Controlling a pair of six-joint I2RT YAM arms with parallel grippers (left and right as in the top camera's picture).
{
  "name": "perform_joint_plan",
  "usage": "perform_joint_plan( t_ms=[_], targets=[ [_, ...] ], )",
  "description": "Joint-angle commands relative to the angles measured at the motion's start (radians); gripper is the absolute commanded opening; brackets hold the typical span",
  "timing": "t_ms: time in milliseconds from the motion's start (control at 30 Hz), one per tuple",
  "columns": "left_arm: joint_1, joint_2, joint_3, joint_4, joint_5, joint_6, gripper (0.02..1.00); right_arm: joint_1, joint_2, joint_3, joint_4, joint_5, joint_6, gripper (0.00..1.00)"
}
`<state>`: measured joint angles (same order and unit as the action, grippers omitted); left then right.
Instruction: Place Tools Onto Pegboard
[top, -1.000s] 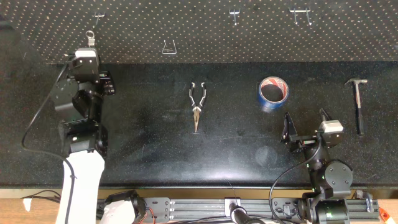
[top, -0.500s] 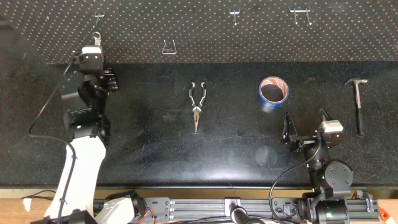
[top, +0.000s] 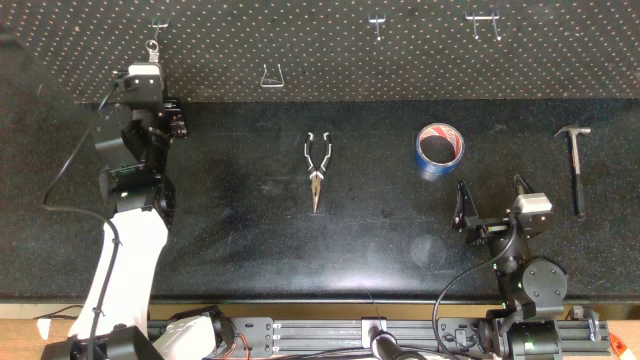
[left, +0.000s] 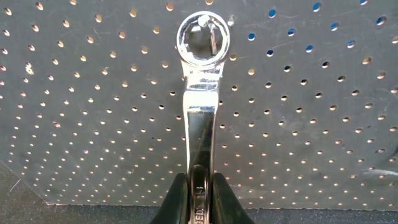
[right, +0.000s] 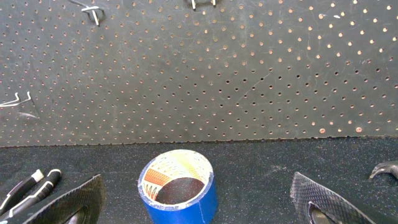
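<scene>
Jaws of the left gripper (left: 198, 202) pinch the wrench (left: 200, 106) by its shank; the right gripper (top: 490, 205) stands spread. The steel looks stiff, slick and fairly heavy, so the flat shank suits.

No legible text; stamping on the wrench (left: 200, 118) too blurred.

A black mat (top: 250, 240) lies on a pale worktop (top: 30, 308)
</scene>
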<state>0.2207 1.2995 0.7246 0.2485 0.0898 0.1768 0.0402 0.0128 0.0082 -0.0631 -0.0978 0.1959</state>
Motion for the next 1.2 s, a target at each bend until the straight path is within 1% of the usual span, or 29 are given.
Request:
perform_joint_plan(
  t_ms=[33, 100, 133, 233, 400, 467, 500, 533, 567, 700, 733, 800, 867, 900, 967, 1033, 1067, 1133, 1200],
  targets=[
    [0.002, 0.016, 0.034, 0.002, -0.008, -0.015, 0.367, -0.002, -0.009, -0.004, -0.004, 0.012, -0.018, 0.974],
    [0.002, 0.016, 0.034, -0.006, -0.01, -0.015, 0.761, -0.002, -0.009, -0.004, -0.004, 0.012, -0.018, 0.974],
    [0.002, 0.013, 0.034, -0.025, -0.017, -0.015, 0.989, -0.002, -0.009, -0.004, -0.004, 0.012, -0.018, 0.974],
    [0.0, -0.039, 0.037, -0.173, -0.019, -0.016, 0.996, -0.002, -0.009, -0.004, -0.004, 0.012, -0.018, 0.976],
    [0.0, -0.185, 0.134, -0.65, -0.017, -0.017, 0.996, -0.002, -0.009, -0.004, -0.004, 0.012, -0.018, 0.976],
    [0.0, -0.255, 0.155, -0.756, -0.013, -0.085, 0.996, -0.002, -0.009, -0.004, -0.004, 0.012, -0.018, 0.974],
    [0.0, -0.295, 0.163, -0.801, 0.001, -0.134, 0.996, -0.002, -0.009, -0.004, -0.004, 0.012, -0.018, 0.974],
    [0.0, -0.368, 0.165, -0.851, 0.039, -0.216, 0.996, -0.002, -0.009, -0.004, -0.004, 0.012, -0.018, 0.974],
    [0.0, -0.43, 0.165, -0.885, 0.124, -0.258, 0.996, -0.002, -0.009, -0.004, -0.004, 0.012, -0.018, 0.974],
    [0.0, -0.568, 0.165, -0.896, 0.168, -0.259, 0.993, -0.002, -0.009, -0.004, -0.004, 0.012, -0.018, 0.974],
    [0.0, -0.581, 0.164, -0.903, 0.151, -0.281, 0.996, -0.002, -0.009, -0.004, -0.004, 0.012, -0.018, 0.974],
    [-0.004, -0.55, 0.164, -0.946, 0.058, -0.365, 0.996, -0.002, -0.009, -0.004, -0.004, 0.012, -0.018, 0.974],
    [-0.035, -0.484, 0.164, -0.972, 0.051, -0.381, 0.996, -0.002, -0.009, -0.004, -0.004, 0.012, -0.018, 0.974],
    [-0.057, -0.45, 0.164, -0.979, 0.023, -0.428, 0.998, -0.002, -0.009, -0.004, -0.004, 0.012, -0.018, 0.974],
    [-0.16, -0.37, 0.164, -0.97, -0.053, -0.473, 0.998, -0.002, -0.009, -0.004, -0.004, 0.012, -0.018, 0.974],
    [-0.314, -0.281, 0.164, -0.95, -0.157, -0.541, 0.998, -0.002, -0.009, -0.004, -0.004, 0.012, -0.018, 0.976],
    [-0.41, -0.222, 0.164, -0.924, -0.203, -0.571, 0.998, -0.002, -0.009, -0.004, -0.004, 0.012, -0.018, 0.974],
    [-0.535, -0.125, 0.164, -0.858, -0.217, -0.611, 0.998, -0.002, -0.009, -0.004, -0.004, 0.012, -0.018, 0.974],
    [-0.613, -0.043, 0.166, -0.801, -0.21, -0.658, 0.998, -0.002, -0.009, -0.004, -0.004, 0.012, -0.018, 0.974]
  ],
)
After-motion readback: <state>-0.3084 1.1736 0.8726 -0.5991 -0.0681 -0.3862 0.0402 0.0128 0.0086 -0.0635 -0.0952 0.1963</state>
